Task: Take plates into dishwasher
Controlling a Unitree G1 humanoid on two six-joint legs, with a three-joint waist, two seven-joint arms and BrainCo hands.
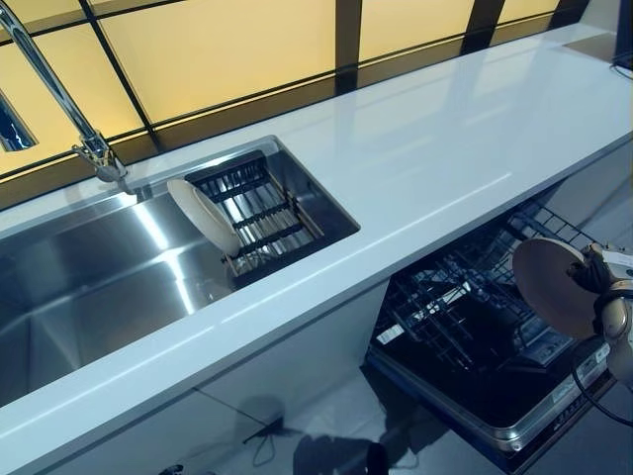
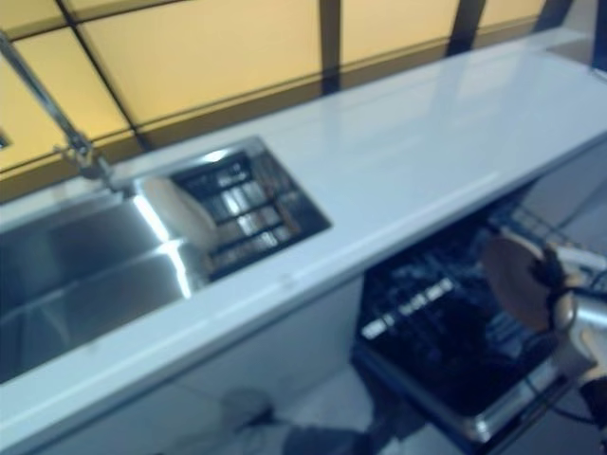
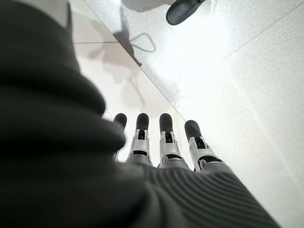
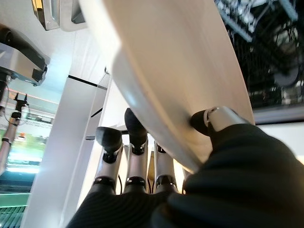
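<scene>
My right hand (image 1: 605, 287) is shut on a cream plate (image 1: 554, 285), holding it on edge above the open dishwasher's lower rack (image 1: 465, 327). In the right wrist view the plate (image 4: 185, 71) is pinched between my thumb and my fingers (image 4: 135, 137), with the rack (image 4: 270, 42) behind it. A second cream plate (image 1: 203, 216) stands tilted in the dark drying rack (image 1: 262, 213) at the right end of the sink (image 1: 89, 267). My left hand (image 3: 161, 142) shows only in its wrist view, fingers straight and empty, pointing down at the white floor.
A white worktop (image 1: 445, 148) runs across above the dishwasher. A metal tap (image 1: 59, 99) rises at the sink's back left. The dishwasher door (image 1: 514, 406) lies open and low over the floor. A dark shoe (image 3: 183, 10) shows on the floor.
</scene>
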